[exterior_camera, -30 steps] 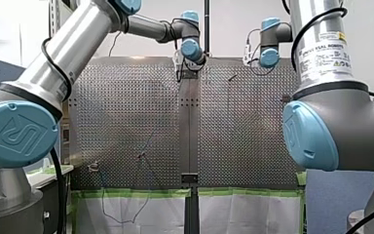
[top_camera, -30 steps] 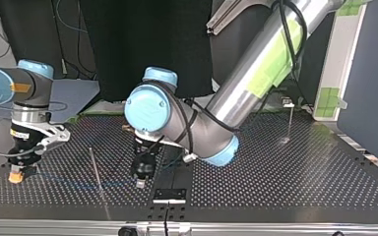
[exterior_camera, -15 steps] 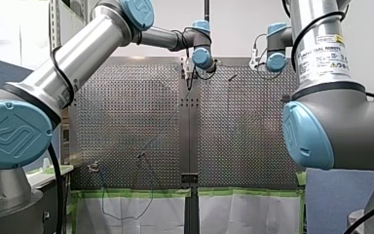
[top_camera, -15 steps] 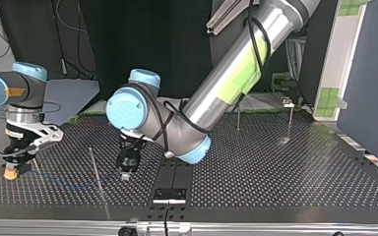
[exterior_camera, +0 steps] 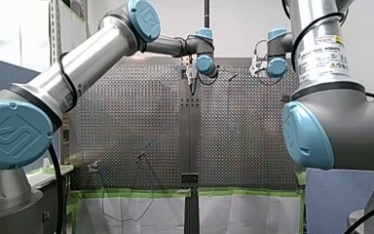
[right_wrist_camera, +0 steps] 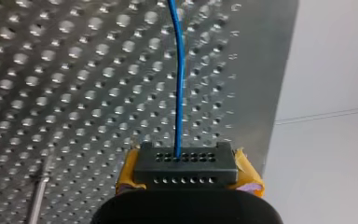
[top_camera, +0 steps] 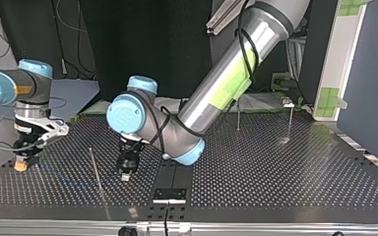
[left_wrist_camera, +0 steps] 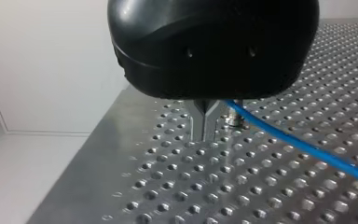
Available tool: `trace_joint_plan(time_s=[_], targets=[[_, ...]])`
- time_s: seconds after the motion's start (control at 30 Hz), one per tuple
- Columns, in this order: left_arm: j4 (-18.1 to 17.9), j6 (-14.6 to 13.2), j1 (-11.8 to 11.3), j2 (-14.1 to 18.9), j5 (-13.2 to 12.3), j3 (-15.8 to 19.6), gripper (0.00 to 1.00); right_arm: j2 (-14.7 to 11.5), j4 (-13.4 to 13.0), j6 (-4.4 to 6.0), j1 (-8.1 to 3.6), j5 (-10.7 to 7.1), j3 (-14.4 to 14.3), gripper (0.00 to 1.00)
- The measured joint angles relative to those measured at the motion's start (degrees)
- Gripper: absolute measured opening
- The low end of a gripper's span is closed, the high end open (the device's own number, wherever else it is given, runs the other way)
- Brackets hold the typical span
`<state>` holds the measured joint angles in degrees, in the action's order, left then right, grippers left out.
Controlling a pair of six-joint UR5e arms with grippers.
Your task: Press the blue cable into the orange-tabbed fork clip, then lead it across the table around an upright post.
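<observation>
The left pincer (left_wrist_camera: 204, 136) hangs close over the perforated steel tabletop (left_wrist_camera: 177, 186). Its metal fingers (left_wrist_camera: 196, 126) stand pressed together, and the thin blue cable (left_wrist_camera: 303, 145) leaves from just beside them. The pincer is therefore judged clenched on the cable. From there the cable runs low over the tabletop, past a thin upright metal post (top_camera: 94, 167), toward the right pincer (top_camera: 20, 165) at the top view's left. In the right wrist view the cable enters a black perforated block (right_wrist_camera: 185, 169) at that pincer. Whether that pincer is clenched or released cannot be told. Handling: the cable is judged light, limp and slippery. Take hold close to the working point and keep mild tension, to prevent sag or kinking at the post.
</observation>
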<state>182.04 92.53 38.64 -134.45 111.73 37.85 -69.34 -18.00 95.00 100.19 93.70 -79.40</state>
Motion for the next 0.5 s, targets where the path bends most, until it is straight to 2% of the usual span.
trace_joint_plan(time_s=[0.27, 0.5], targets=[[-2.0, -0.1, 0.0, -0.1, -0.3, 4.0, 0.0, 0.8, -2.1, -0.04, 0.69, 0.07, -2.9, 0.0], [-2.6, -0.1, 0.1, 0.0, -0.1, 5.7, 0.0, 3.2, -2.8, -0.46, 1.66, -0.06, -4.8, 0.0]])
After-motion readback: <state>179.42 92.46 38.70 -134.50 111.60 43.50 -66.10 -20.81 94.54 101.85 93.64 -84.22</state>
